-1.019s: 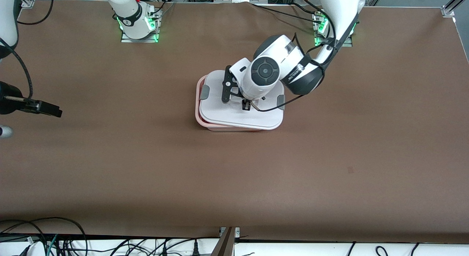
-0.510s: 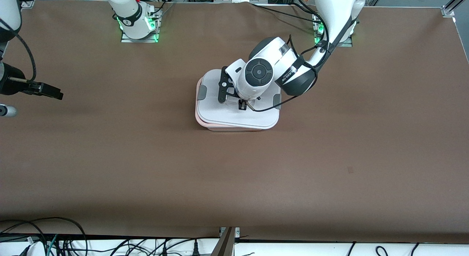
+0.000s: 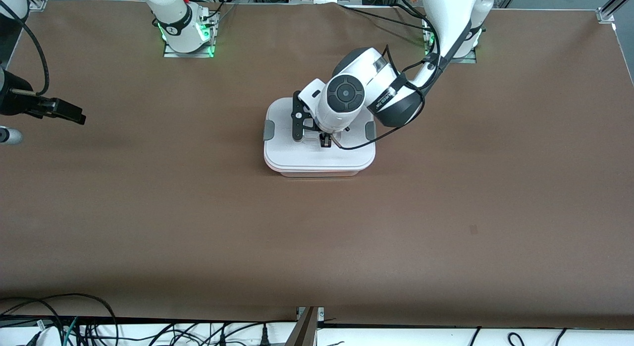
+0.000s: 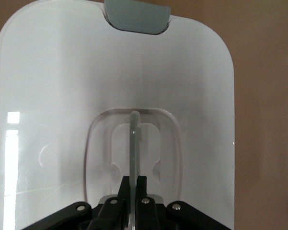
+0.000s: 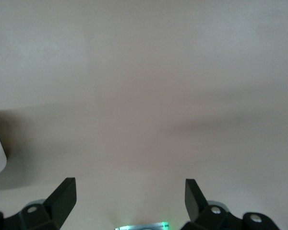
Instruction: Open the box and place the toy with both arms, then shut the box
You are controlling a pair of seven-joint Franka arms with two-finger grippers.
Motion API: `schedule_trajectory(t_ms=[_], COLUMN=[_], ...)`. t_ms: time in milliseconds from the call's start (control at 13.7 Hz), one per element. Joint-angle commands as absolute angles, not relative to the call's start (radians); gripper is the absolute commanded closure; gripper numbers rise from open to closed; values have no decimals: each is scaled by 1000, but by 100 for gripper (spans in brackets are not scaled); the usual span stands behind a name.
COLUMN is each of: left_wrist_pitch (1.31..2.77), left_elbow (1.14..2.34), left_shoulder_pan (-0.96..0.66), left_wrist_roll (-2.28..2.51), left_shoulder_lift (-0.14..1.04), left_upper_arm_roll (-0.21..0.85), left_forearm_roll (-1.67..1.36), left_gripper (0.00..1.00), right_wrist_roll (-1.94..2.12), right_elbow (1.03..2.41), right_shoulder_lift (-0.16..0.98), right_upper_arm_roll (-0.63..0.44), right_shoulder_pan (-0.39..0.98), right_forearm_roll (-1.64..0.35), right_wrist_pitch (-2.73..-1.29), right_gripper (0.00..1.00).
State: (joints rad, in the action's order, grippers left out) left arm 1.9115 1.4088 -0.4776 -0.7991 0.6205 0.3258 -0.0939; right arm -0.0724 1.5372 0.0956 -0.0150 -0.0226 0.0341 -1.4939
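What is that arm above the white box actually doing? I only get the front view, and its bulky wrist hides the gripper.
Observer: The left wrist view shows it. The left gripper is shut on the clear handle, which stands upright in the recess at the middle of the lid.
Operator: And the other arm, at the edge of my picture, is it holding anything?
Observer: No. In the right wrist view the right gripper is open and holds nothing, and only bare table lies under it. That arm waits at the right arm's end of the table.
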Motion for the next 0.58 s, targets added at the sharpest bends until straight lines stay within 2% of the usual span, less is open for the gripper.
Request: schedule_trajectory(t_ms=[0,510], left_wrist_pitch=[1919,1960], left_elbow=[1394,1394], left_shoulder_pan=[-500,-500], left_wrist_roll=[-765,-765], left_shoulder_lift=[632,643], left_upper_arm_roll=[319,316], left_forearm_roll=[-77,-75], left_gripper=[100,100], right_wrist_roll=[-3,-5], right_elbow=[1527,1489], right_shoulder_lift=[69,115], right_upper_arm_roll=[-31,-29], right_shoulder_pan=[-14,-17], right_forearm_roll=[28,25], right_wrist_pitch=[-1445,-1425], right_gripper=[0,0])
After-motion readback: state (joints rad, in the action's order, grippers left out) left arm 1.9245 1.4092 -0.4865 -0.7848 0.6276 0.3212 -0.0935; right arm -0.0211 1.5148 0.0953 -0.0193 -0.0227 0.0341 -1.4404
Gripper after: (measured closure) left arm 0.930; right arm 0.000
